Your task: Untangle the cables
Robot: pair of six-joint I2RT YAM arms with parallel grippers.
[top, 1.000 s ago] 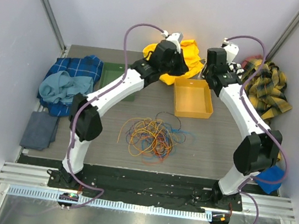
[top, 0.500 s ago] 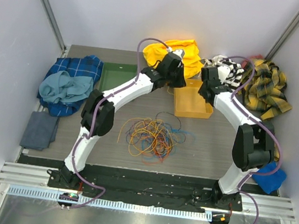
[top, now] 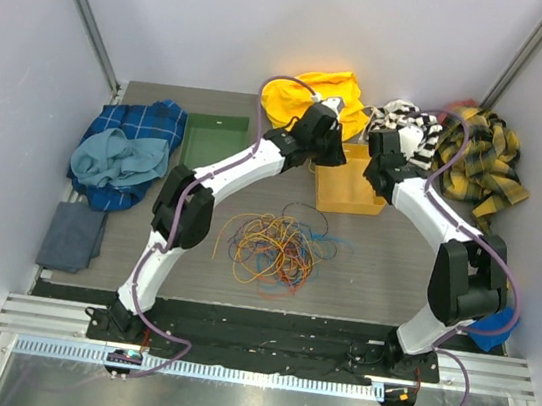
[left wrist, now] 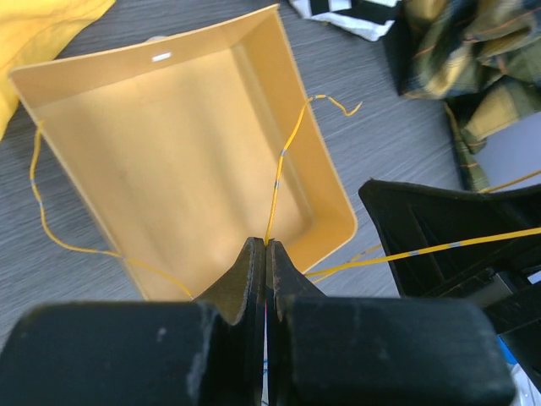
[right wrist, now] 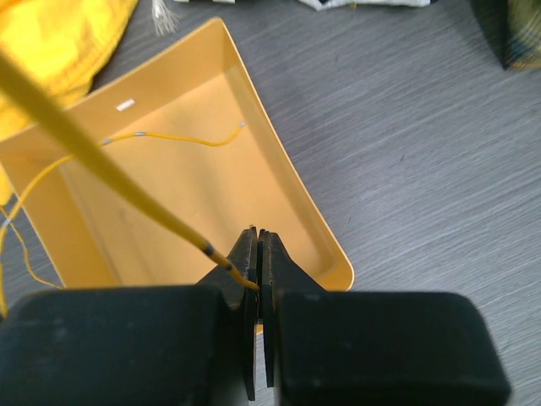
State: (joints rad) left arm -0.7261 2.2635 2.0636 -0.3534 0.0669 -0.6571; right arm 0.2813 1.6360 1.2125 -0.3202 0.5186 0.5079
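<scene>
We are holding both arms over a shallow orange plastic tray (top: 348,194) at the far side of the grey wood-grain counter (top: 383,264). Our left tool (left wrist: 266,245) is pinching fully shut on a thin yellow wire (left wrist: 283,156), which is running up across the tray's floor and over its right rim. Our right tool (right wrist: 258,235) is likewise clamping tight on a yellow strand (right wrist: 110,173) that is stretching away to the upper left. The tangled heap of thin orange, yellow and blue cables (top: 272,252) is lying on the counter between our two arms, nearer their bases.
</scene>
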